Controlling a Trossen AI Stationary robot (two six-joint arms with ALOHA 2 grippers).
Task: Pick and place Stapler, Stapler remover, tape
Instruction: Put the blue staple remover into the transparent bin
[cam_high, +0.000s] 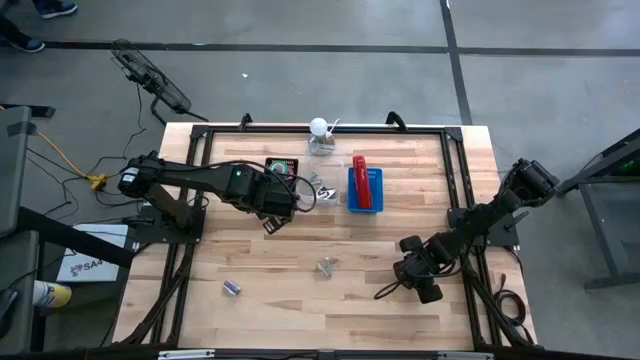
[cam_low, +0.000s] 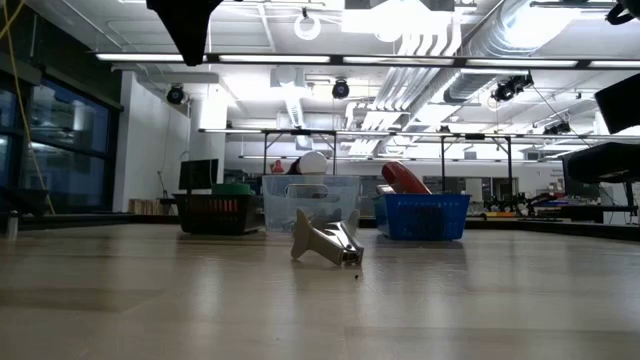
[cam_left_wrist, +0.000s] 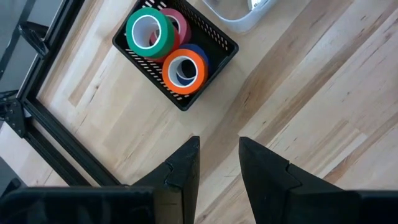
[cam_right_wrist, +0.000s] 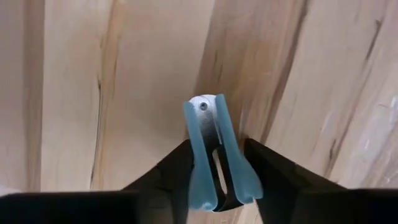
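The right gripper (cam_right_wrist: 219, 186) pinched a pale blue stapler remover (cam_right_wrist: 214, 152) over bare table (cam_high: 300, 300), its long axis in line with the fingers. The left gripper (cam_left_wrist: 217, 165), narrowly parted and empty, hovered beside the tape (cam_left_wrist: 163, 43) in its black basket (cam_left_wrist: 214, 53).

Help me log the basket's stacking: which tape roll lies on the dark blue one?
The orange roll: it rests on the dark blue roll in the black basket, whereas the green roll overlaps the pink roll instead.
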